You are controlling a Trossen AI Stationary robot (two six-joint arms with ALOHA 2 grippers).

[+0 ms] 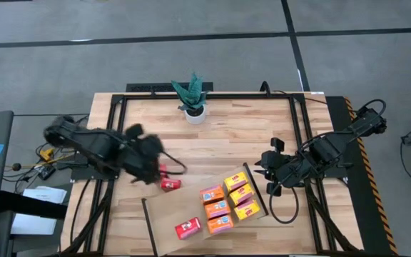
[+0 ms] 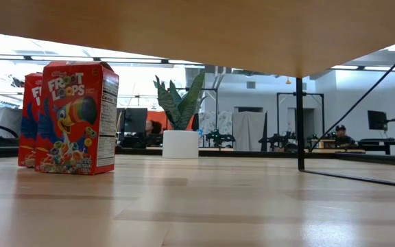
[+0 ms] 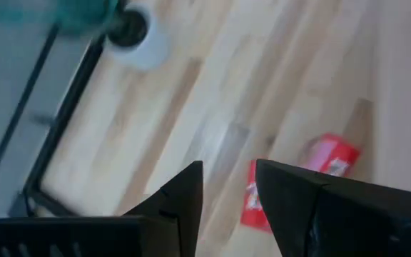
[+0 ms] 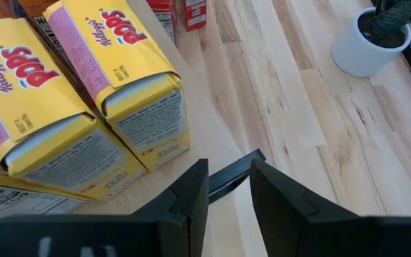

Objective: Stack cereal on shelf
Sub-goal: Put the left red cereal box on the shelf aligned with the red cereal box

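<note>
The shelf [image 1: 168, 213], a light-wood board with black end rails, stands near the table's front edge. On it lie three yellow cereal boxes [image 1: 241, 194], three orange ones [image 1: 217, 208] and a red one [image 1: 188, 228]. Two red cereal boxes [image 1: 168, 180] stand upright on the tabletop just behind the shelf, also in the low view [image 2: 74, 118]. My left gripper [image 1: 155, 163] hovers open above and left of them, red boxes [image 3: 252, 203] showing past its fingers. My right gripper [image 1: 265, 171] hangs open beside the shelf's right rail [image 4: 227, 175], near the yellow boxes [image 4: 130, 86].
A potted plant [image 1: 194, 100] in a white pot stands at the table's far middle. Black frame rails [image 1: 113, 143] run along the table's left and right sides. In the low view the shelf's underside [image 2: 204, 31] spans overhead on a thin black leg [image 2: 299, 123].
</note>
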